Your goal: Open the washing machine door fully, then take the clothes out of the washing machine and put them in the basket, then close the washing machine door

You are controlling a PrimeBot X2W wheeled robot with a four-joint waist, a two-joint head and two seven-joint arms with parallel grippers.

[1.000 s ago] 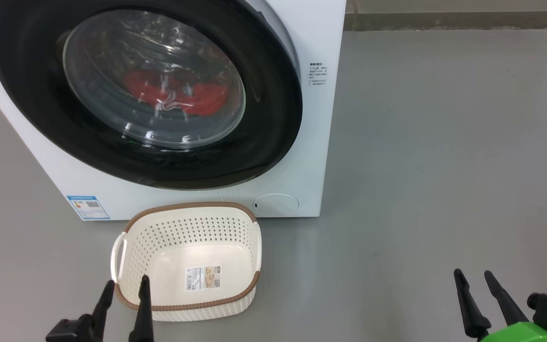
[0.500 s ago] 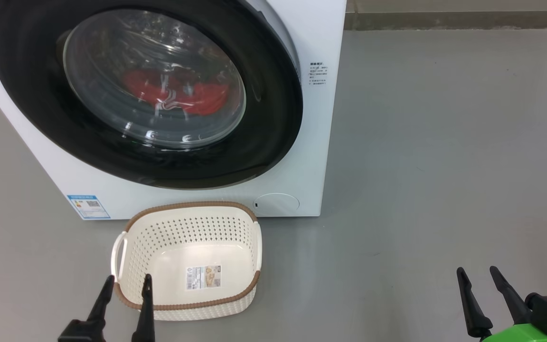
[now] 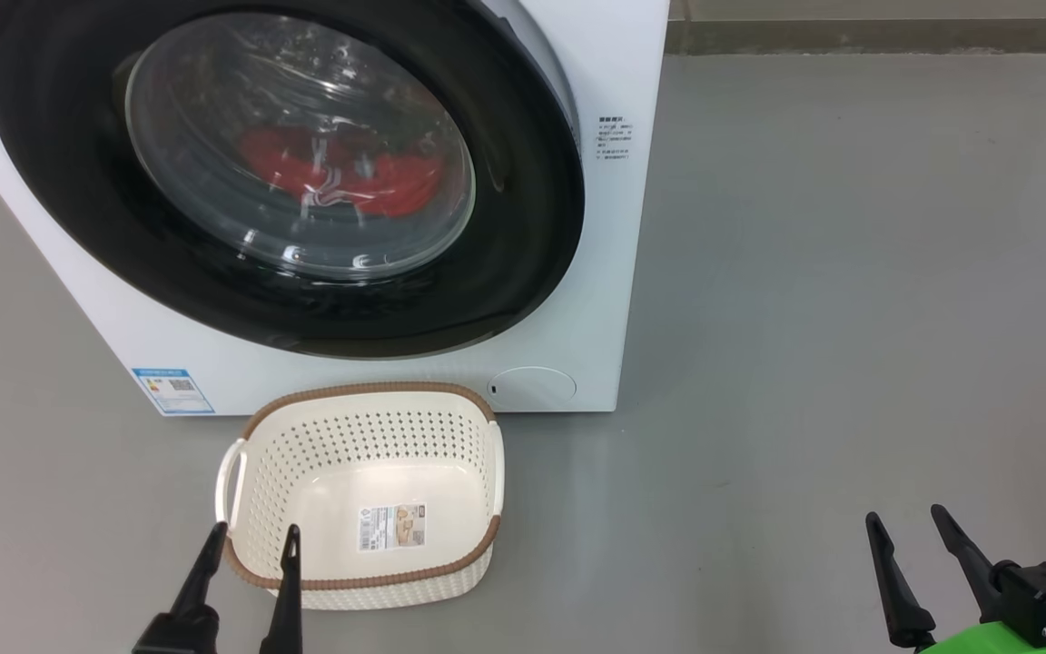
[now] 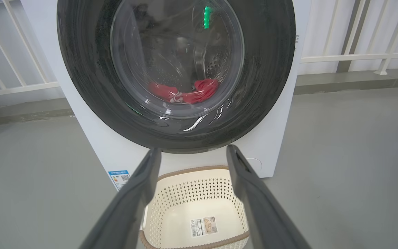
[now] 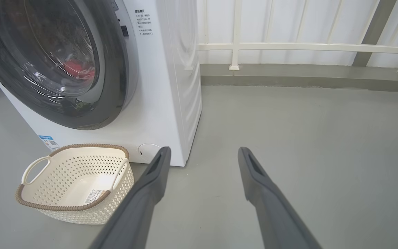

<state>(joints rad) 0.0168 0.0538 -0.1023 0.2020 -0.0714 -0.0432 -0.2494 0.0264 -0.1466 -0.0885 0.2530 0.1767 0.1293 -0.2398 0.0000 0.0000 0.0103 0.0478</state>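
Head view looks down on the washer (image 3: 591, 309), standing on a grey floor (image 3: 850, 300) with its door (image 3: 523, 227) slightly ajar, its right edge standing off the front. Through the glass, the clothes (image 3: 396, 182) lie in a red heap low in the drum, a white stripe showing in the middle. The basket (image 3: 364, 392) sits on the floor just in front of the washer, below the door; its bottom is bare but for a paper label (image 3: 391, 527). A blue sticker (image 3: 172, 391) marks the washer's lower left corner.

The left gripper (image 3: 254, 529) is at the basket's near left corner, its fingers spread wide and gripping nothing; whether they touch the rim cannot be told. The right gripper (image 3: 902, 514) is over bare floor well to the right of the basket, its fingers likewise wide apart and empty.
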